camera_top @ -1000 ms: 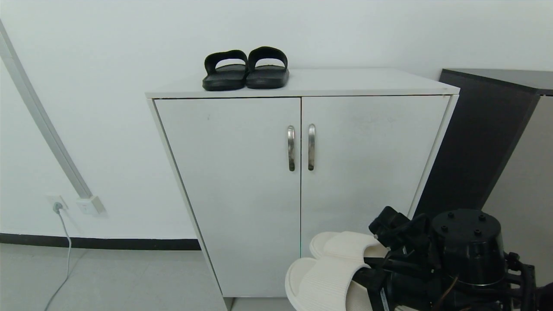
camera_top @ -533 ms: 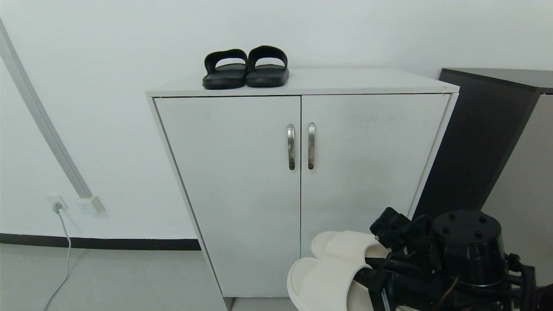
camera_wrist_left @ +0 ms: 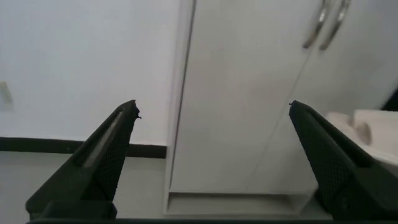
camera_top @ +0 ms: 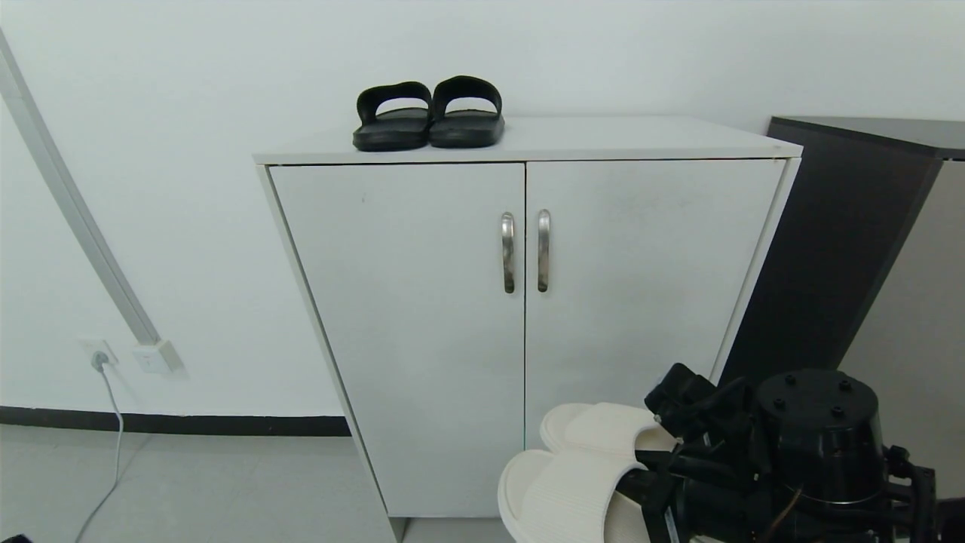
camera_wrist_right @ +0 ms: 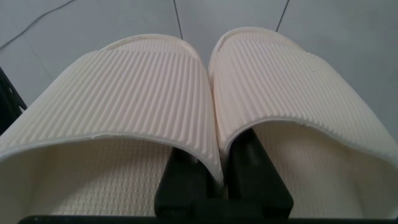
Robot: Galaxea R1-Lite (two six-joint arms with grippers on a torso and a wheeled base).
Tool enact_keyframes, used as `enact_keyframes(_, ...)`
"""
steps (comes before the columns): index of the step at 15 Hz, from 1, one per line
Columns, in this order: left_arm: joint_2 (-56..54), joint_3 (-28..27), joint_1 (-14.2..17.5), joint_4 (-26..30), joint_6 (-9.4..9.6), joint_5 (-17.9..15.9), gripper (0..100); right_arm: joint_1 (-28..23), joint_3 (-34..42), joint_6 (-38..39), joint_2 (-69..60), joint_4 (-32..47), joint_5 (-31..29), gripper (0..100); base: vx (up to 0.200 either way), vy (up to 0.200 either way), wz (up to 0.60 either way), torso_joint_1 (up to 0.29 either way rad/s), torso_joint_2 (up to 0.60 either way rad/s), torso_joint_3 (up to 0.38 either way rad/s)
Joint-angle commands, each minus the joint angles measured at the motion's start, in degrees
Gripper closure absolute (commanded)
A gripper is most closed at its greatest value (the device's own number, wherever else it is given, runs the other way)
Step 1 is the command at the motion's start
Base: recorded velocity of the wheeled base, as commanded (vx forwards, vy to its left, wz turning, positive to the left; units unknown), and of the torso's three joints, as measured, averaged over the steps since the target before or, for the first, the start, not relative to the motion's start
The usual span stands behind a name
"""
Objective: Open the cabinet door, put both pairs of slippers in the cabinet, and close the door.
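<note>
I am holding white slippers before a closed cabinet.
Nearest, my right gripper is clamping the pair together by their inner sides; my left gripper is hanging with fingers spread wide, gripping nothing. Farthest, black slippers are sitting at the front edge of the cabinet top, left of centre.

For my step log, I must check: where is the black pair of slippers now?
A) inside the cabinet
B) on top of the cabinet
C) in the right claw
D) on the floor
B: the black slippers sit side by side on the top board of the cabinet.
</note>
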Motion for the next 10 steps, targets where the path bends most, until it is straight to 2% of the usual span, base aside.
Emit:
enact_keyframes(1,14.76,0.01,-1.37,-6.88,0.16,-5.88,0,0.04,0.28,-0.02,0.13,-0.64,0.05,100,0.0,0.0,0.0,0.0,0.0,0.0)
enact_keyframes(3,21.17,-0.78,-2.95,-12.06,0.25,-8.87,0,0.48,0.45,-0.29,0.22,-0.72,0.05,100,0.0,0.0,0.0,0.0,0.0,0.0)
enact_keyframes(4,24.69,-1.66,-4.18,-14.35,1.31,-8.96,0,0.74,0.45,-0.29,0.39,-0.72,0.05,100,0.0,0.0,0.0,0.0,0.0,0.0)
enact_keyframes(6,31.37,-3.42,-9.11,-18.39,1.92,-8.87,0,0.83,0.36,-0.29,0.48,-1.25,-0.03,100,0.0,0.0,0.0,0.0,0.0,0.0)
enact_keyframes(7,33.12,-4.03,-10.6,-19.53,2.01,-8.78,0,1.01,0.36,-0.38,0.48,-1.6,-0.12,100,0.0,0.0,0.0,0.0,0.0,0.0)
enact_keyframes(8,36.55,-5.7,-14.03,-22.7,1.92,-8.78,0,1.18,0.36,-0.38,0.57,-1.87,-0.12,100,0.0,0.0,0.0,0.0,0.0,0.0)
enact_keyframes(9,37.43,-6.23,-14.91,-23.4,1.83,-8.69,0,1.27,0.36,-0.38,0.66,-1.87,-0.12,100,0.0,0.0,0.0,0.0,0.0,0.0)
enact_keyframes(10,40.16,-8.16,-18.51,-25.68,1.57,-8.61,0,1.18,0.45,-0.29,1.01,-1.87,-0.12,100,0.0,0.0,0.0,0.0,0.0,0.0)
